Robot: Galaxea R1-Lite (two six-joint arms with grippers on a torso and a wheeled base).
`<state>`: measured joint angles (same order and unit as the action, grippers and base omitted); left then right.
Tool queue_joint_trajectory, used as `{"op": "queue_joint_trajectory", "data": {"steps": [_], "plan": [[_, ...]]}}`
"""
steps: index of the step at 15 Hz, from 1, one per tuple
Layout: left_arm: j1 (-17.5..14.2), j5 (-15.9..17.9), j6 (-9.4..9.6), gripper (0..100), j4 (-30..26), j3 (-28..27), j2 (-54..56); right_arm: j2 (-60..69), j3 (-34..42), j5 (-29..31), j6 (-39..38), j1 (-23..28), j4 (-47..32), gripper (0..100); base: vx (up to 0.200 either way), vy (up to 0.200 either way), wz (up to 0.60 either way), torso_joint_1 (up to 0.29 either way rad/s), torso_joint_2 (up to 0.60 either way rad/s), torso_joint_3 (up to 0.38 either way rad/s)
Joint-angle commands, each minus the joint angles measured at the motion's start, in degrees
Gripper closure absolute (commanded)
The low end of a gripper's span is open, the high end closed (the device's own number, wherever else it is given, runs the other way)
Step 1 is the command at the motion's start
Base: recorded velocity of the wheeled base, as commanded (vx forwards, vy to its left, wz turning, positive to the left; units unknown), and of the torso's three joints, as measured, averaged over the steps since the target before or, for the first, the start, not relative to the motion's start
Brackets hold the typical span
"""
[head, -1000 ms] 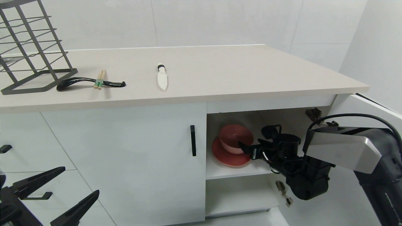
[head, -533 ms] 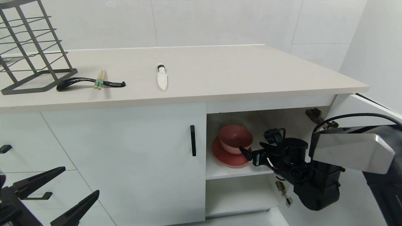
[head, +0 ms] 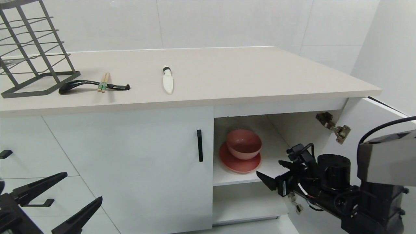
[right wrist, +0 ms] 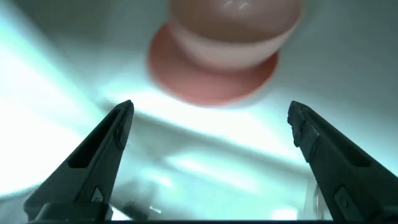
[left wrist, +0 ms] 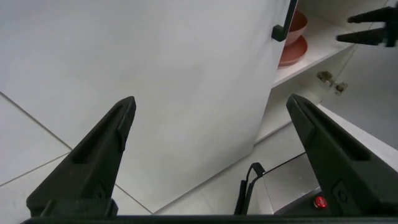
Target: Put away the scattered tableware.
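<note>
**Head view.** My right fingers point(head: 266, 181) were spread wide and held nothing. They hung just outside the open cabinet, off the front edge of its shelf point(head: 227, 178). The bowl point(head: 243, 144) sat on the plate point(head: 239, 165) on that shelf, apart from the fingers; I judged both stowed. My left fingers point(head: 39, 187) were also wide and empty, low before the closed doors.

Three items lay on the tabletop point(head: 243, 71) near its front edge:
- The knife point(head: 167, 81) lay with its long axis front to back.
- The black spoon point(head: 81, 85) lay along the edge toward the left front corner.
- The chopsticks point(head: 103, 83) lay across the spoon's handle.

**Left wrist view.** My left fingers point(left wrist: 93, 162) faced the closed door point(left wrist: 186, 74), with nothing between them.

**Right wrist view.** My right fingers point(right wrist: 93, 162) were splayed, with the bowl point(right wrist: 233, 31) and plate point(right wrist: 205, 87) beyond the tips.

**Judgement.** The remaining tableware lay above both arms. My left arm was nearer the spoon and chopsticks.
</note>
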<state>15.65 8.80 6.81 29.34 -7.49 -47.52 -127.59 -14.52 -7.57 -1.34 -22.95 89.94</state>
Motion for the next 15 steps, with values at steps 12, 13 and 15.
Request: {"op": "queue_joint_trajectory", "data": {"steps": [12,13,15], "plan": [[-5.2,-0.5,-0.22,0,-2.7,0.3,8.1,58.6,14.5,0.3,1.3,-2.6,-27.0,0,0.000,0.000,0.00,0.000,0.00,0.000],[-7.5,-0.5,-0.13,0,-4.6,0.1,10.3,63.5,14.5,0.4,1.3,-2.5,-31.2,0,0.000,0.000,0.00,0.000,0.00,0.000],[-12.2,-0.4,-0.57,0,-10.4,0.6,18.5,73.2,14.3,0.3,1.4,-0.1,-41.1,0,0.000,0.000,0.00,0.000,0.00,0.000]]}}
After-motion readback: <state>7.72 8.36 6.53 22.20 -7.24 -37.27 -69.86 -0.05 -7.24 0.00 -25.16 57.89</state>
